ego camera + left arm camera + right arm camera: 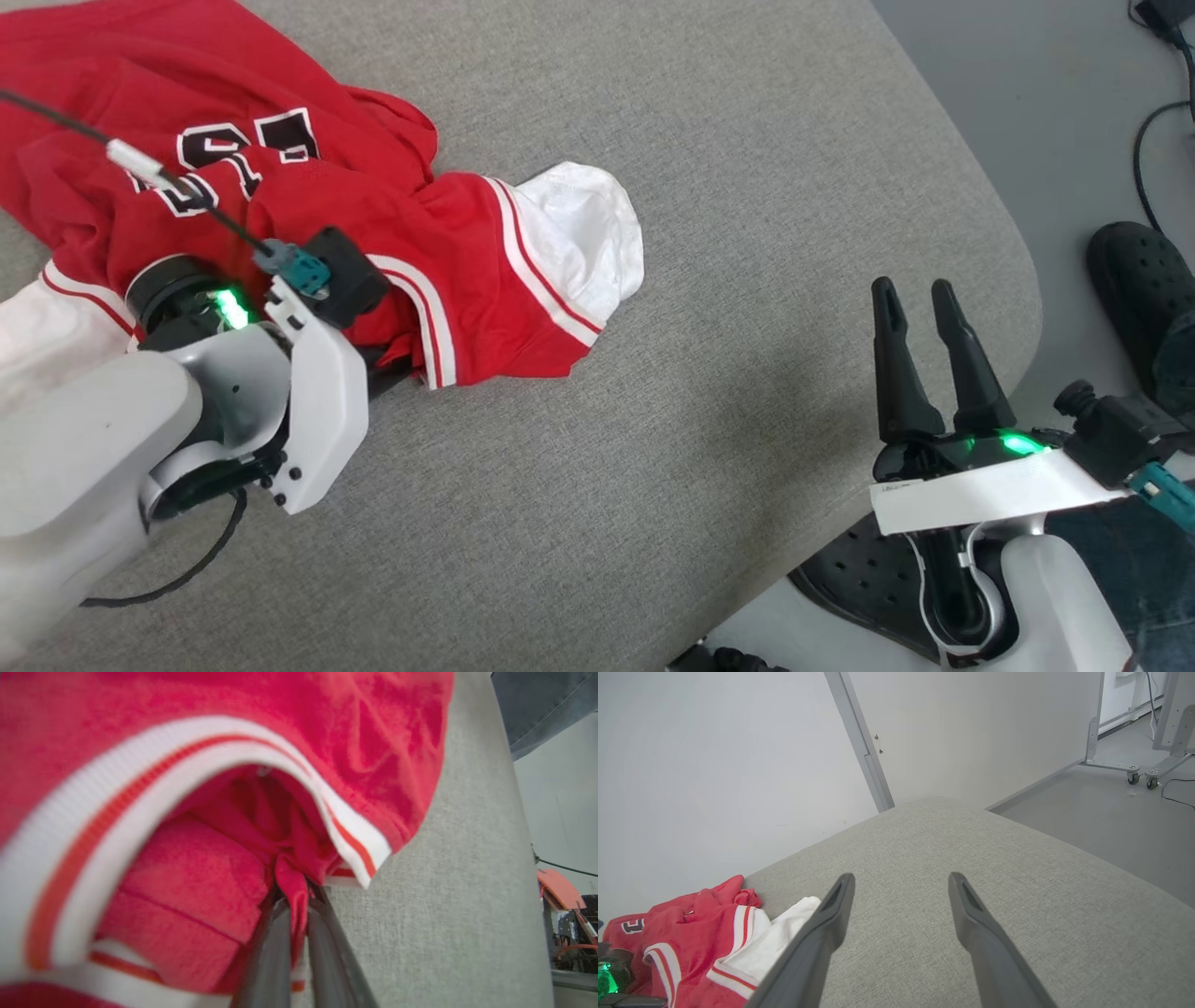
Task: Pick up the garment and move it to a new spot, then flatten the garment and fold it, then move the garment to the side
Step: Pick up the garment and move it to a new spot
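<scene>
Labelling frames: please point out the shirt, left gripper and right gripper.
shirt (308, 187), head view, red body cloth
left gripper (295, 895), left wrist view, between fingertips pinching cloth
right gripper (900, 880), right wrist view, between open fingertips

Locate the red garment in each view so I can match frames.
Head view: garment crumpled at upper left.
Left wrist view: garment across top and left, fold pinched in left gripper.
Right wrist view: garment in lower-left corner.
Shared landmark: grey padded surface under it.
</scene>
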Robot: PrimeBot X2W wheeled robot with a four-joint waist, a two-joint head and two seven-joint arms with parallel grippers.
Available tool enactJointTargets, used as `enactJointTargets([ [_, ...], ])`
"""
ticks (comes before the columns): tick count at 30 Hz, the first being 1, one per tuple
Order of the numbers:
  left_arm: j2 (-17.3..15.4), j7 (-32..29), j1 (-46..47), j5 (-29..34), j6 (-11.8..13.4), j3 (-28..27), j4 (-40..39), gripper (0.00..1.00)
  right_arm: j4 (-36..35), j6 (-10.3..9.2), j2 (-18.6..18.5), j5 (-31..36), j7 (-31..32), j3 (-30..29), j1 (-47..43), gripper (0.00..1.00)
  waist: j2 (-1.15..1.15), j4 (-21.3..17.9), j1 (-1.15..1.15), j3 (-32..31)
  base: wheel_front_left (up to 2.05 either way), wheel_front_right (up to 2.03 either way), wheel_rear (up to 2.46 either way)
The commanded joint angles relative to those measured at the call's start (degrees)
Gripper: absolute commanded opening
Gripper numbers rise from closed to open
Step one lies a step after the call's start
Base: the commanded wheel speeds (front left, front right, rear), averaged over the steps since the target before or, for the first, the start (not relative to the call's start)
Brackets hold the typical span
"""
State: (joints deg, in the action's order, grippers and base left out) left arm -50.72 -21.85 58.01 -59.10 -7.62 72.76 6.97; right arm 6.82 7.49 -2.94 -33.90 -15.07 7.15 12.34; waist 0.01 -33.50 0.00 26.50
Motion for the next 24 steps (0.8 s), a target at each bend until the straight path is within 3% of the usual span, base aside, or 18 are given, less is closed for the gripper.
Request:
enactJointTargets([
  [1,-0.4,-3.0,-2.4,1.8,0.3,1.4,2.4,0.0,-0.7,0.0,0.0,-0.6,-0.1,-0.2,-0.4,1.0,-0.01,-0.1,0.0,0.7,0.0,0.0,0.0],
  [6,0.5,-6.5,-3.6,4.8,0.5,2.1,4.8,0.0,-1.4,0.0,0.0,-0.9,-0.1,-0.2,-0.6,1.0,-0.01,-0.3,0.0,1.7,0.0,0.0,0.0],
  [7,0.5,-5.6,-3.5,4.0,0.5,2.0,4.7,0.27,-1.4,0.0,0.0,-0.7,-0.1,0.0,-0.4,1.0,-0.01,-0.2,0.0,1.6,0.0,0.0,0.0],
  [8,0.3,-4.5,-3.1,3.5,0.6,2.0,4.8,0.47,-1.2,0.0,0.0,-0.4,-0.1,0.3,-0.2,1.0,-0.01,-0.2,0.0,1.4,0.0,0.0,0.0],
  [9,0.0,-3.4,-2.8,3.5,0.6,1.8,4.8,0.99,-1.0,0.0,0.0,-0.2,-0.1,0.7,0.1,1.0,-0.01,-0.2,0.0,1.0,0.0,0.0,0.0],
  [13,-0.7,2.3,-1.3,0.6,0.6,1.0,4.0,1.0,0.7,0.0,-0.1,1.6,-0.1,1.8,1.6,1.0,-0.01,1.1,0.0,-1.0,0.0,0.0,0.0],
  [24,3.5,23.8,-2.8,-10.1,0.2,0.0,-0.2,1.0,4.8,0.0,0.0,11.9,-0.1,-1.6,4.8,1.0,-0.01,15.6,0.0,-7.1,0.0,0.0,0.0],
])
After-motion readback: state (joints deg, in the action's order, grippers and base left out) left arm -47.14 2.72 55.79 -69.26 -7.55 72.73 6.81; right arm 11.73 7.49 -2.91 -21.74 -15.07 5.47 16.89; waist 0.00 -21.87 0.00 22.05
